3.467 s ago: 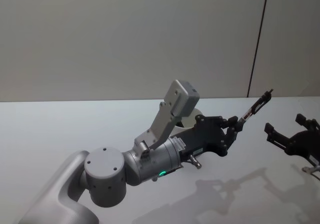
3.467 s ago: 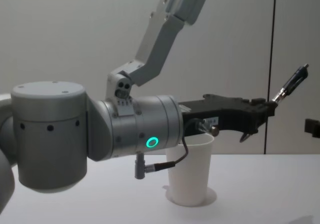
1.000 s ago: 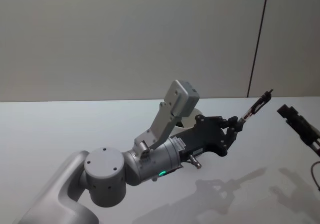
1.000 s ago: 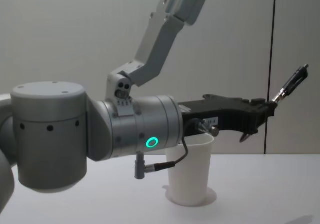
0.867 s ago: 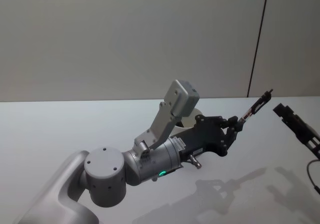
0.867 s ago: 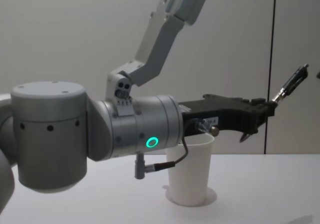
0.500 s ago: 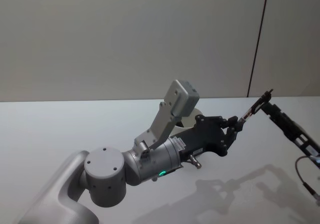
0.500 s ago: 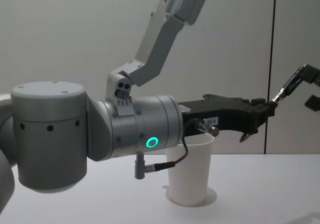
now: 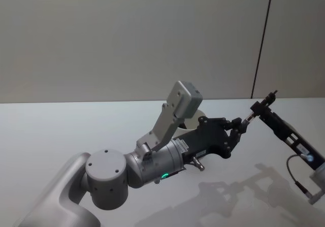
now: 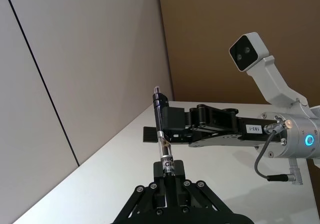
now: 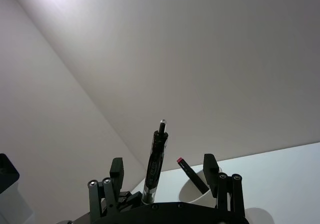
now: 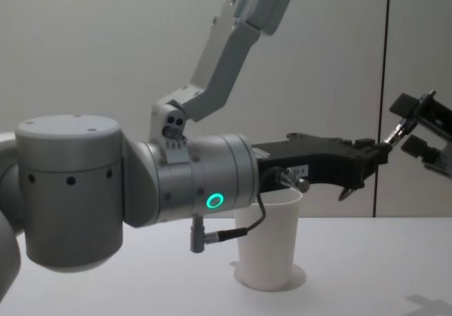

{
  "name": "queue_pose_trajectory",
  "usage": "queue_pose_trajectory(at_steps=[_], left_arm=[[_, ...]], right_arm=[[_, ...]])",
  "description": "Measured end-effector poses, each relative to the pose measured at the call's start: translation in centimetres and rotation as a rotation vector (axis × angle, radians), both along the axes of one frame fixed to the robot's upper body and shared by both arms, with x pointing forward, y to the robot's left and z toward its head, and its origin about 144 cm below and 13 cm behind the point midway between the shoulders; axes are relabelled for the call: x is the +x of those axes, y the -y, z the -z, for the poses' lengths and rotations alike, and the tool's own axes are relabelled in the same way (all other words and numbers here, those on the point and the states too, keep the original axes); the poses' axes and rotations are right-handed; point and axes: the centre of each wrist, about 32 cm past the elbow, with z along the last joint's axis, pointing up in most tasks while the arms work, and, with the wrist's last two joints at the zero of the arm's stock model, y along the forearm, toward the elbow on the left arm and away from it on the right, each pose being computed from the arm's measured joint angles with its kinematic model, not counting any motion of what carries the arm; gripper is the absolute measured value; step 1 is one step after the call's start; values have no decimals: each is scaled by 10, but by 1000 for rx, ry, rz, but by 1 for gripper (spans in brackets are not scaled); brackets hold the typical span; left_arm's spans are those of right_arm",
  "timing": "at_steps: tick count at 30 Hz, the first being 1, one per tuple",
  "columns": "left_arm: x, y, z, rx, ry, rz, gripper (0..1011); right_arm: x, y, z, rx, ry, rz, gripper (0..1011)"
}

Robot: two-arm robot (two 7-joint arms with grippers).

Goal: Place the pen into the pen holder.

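Logged the pen (image 10: 161,144) pinched at its lower barrel between the closed fingers of the left gripper (image 10: 169,173), held in the air and slanting up toward the robot's right. Noted a slim clear barrel with black upper section and small metal tip. Saw a printed band just above the fingers but could not read it.

Found the right gripper (image 11: 164,165) reaching in from the right, its black fingers parted and standing on either side of the pen's upper half with a gap on both sides, gripping nothing. Confirmed the same straddle in the chest view, right gripper (image 12: 413,126) at the pen (image 12: 394,133), left gripper (image 12: 381,150) below it. Made out a small white label with digits on the right gripper's body in the left wrist view, possibly "183-1", not certain. Spotted another white label on the left gripper's body in the chest view, illegible.

Located the pen holder (image 12: 268,249), a tapered white paper cup with rolled rim, upright on the matte white table (image 9: 76,130) beneath the left wrist, well below the pen. Saw a dark stick with a red end (image 11: 186,170) leaning inside it. Noted a green ring light (image 12: 215,201) on the left arm's smooth grey casing.
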Motion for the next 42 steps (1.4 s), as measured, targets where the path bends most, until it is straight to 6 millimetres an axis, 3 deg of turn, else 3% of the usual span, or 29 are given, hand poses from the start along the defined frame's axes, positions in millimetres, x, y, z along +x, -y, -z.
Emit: queue_pose_trajectory(at_steps=[27,38,42], left_arm=[[0,0,0,0,0,0,126],[0,0,0,0,0,0,126],[0,0,0,0,0,0,126]], right_arm=[[7,-9,0,16,1,-15,999],[7,-8,0,24,6,-16,758],[7,-8,1,28,7,-17,618]])
